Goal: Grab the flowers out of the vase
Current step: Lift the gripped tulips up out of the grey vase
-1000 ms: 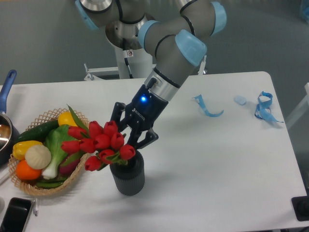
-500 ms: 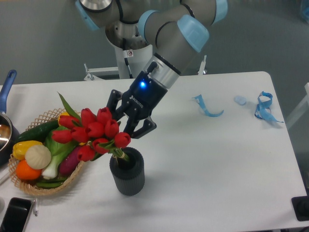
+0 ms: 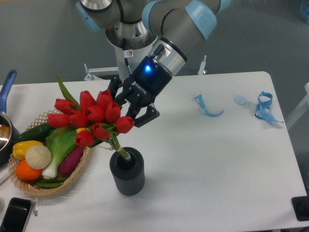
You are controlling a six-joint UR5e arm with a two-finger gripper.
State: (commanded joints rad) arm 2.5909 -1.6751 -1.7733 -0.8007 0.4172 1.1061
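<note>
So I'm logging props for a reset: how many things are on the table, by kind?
Flower bunch: 1
Vase: 1
Basket of vegetables: 1
Blue ribbons: 2
Pot, left edge: 1
Phone, bottom left corner: 1
Small pale blue piece, between the ribbons: 1
Total: at least 8

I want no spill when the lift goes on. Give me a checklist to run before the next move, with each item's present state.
1. Fingers shut on the flowers: ok, bunch rides with the gripper.
2. Stems out of the vase: not ok, lower ends are in its mouth.
3. Vase upright on the table: ok.
4. Bunch off the wicker basket of vegetables: ok, it hangs above it.
5. Grip firmness: cannot tell, buds hide the contact.
</note>
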